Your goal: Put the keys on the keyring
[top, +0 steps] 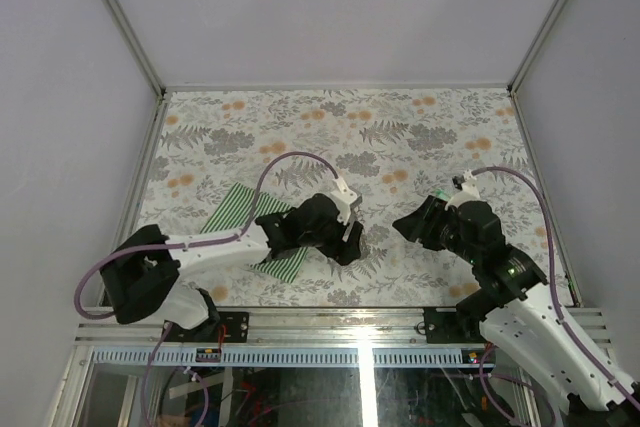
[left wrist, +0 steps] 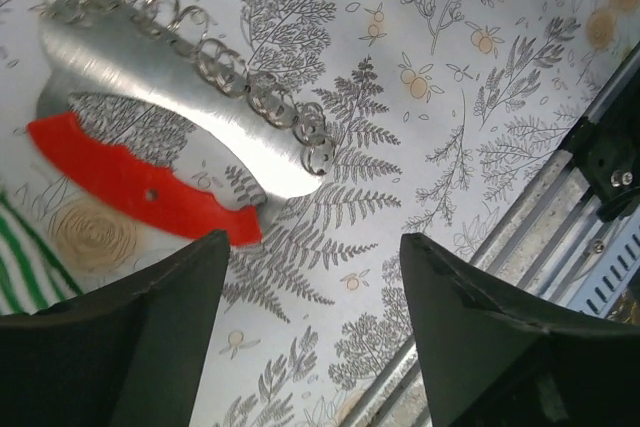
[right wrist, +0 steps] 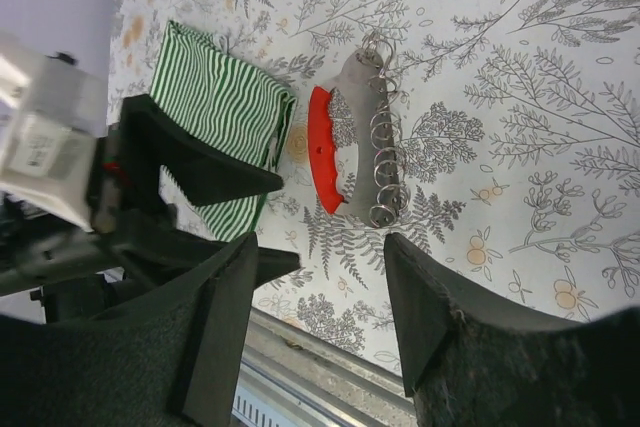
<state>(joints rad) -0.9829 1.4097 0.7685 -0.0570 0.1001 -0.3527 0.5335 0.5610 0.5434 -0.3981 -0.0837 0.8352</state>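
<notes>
Keyring (right wrist: pixel 355 137) is lying near-to-far between the arms, its red edge facing the left gripper (right wrist: pixel 290 222) (the nearer one); that and the right gripper (right wrist: pixel 320 247) are both gaping, empty.

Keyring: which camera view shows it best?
Right wrist: the whole keyring, red edge and row of small rings, lies unobstructed. Left wrist is closer but clips its topmost rings. From the top camera I cannot make it out.
</notes>
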